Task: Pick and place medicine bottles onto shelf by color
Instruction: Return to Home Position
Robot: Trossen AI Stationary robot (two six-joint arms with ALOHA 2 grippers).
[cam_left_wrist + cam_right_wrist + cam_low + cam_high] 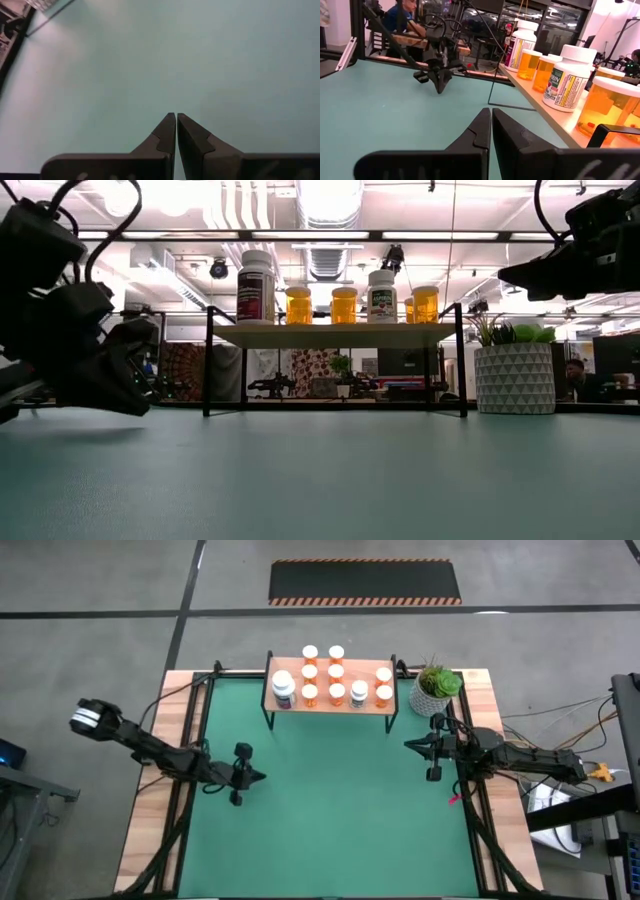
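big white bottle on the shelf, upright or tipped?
Upright. In the low view the big white bottle stands cap-up on the shelf, label vertical.

A robotics lab: strip lights (430, 235) are glowing under exposed ducts (330, 260), and a hazard-striped mat (365, 582) is lying on bare floor (100, 580) beyond the desk (140, 840).

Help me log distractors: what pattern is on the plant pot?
The pot is white with a triangle relief pattern; the low view shows it best.
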